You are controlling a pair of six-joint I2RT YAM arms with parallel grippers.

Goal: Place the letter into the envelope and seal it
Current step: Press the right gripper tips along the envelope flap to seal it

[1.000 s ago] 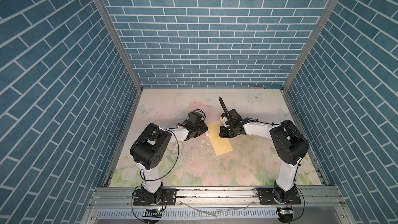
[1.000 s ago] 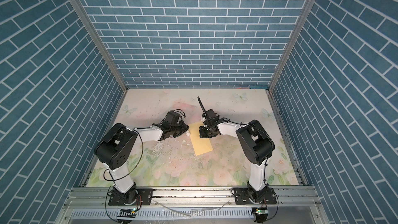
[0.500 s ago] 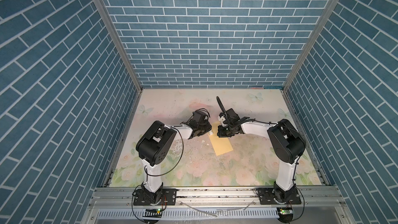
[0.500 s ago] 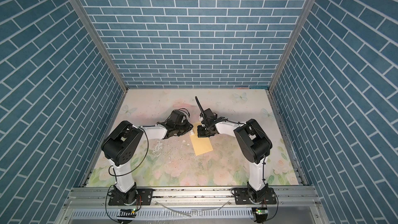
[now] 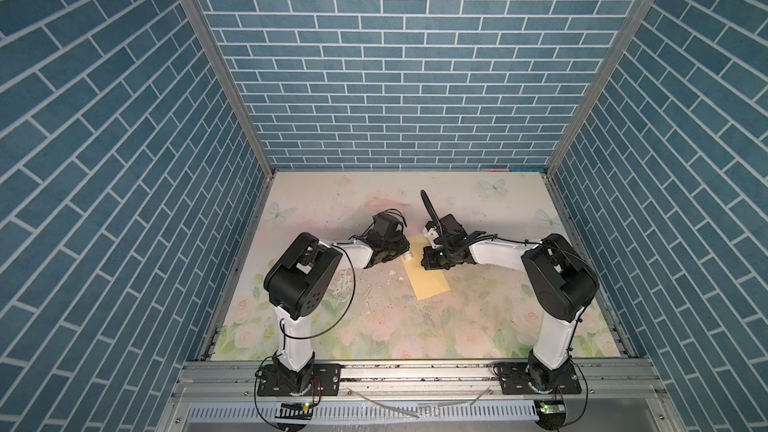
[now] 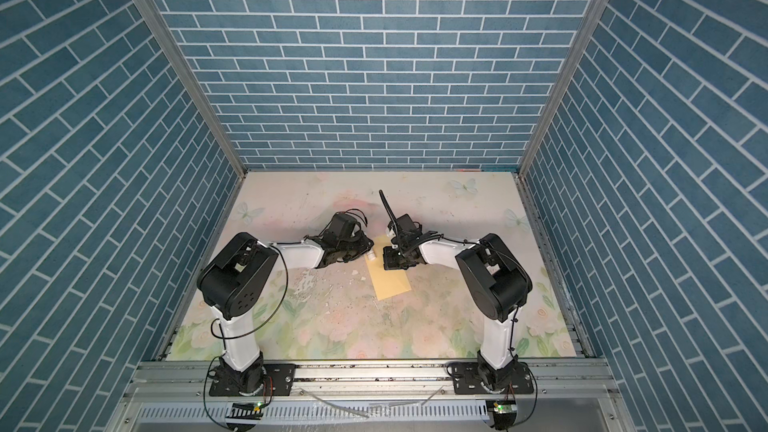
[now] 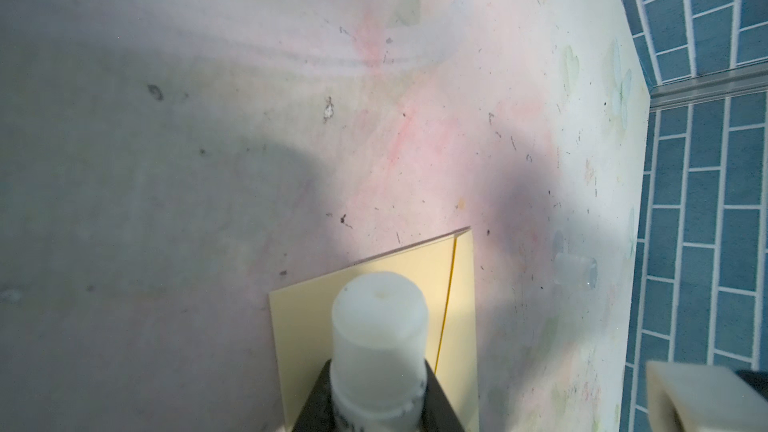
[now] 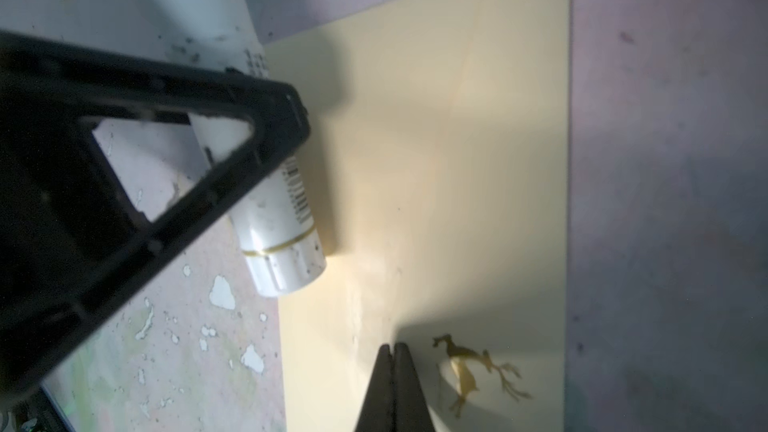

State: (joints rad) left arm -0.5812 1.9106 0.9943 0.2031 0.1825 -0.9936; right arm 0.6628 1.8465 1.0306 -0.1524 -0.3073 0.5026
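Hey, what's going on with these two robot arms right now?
The left end effector grips an uncapped white glue stick over one end of the yellow envelope. The right end effector, closed, appears to pin the envelope down beside its dark mark. No letter is visible outside, so this looks like the sealing stage.

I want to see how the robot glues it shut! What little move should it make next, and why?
Probably lower the glue stick onto the envelope and rub it along the end. The left gripper holds the glue stick with its bare white tip over the yellow paper. The shut right gripper seems to pin the envelope down beside the deer mark.
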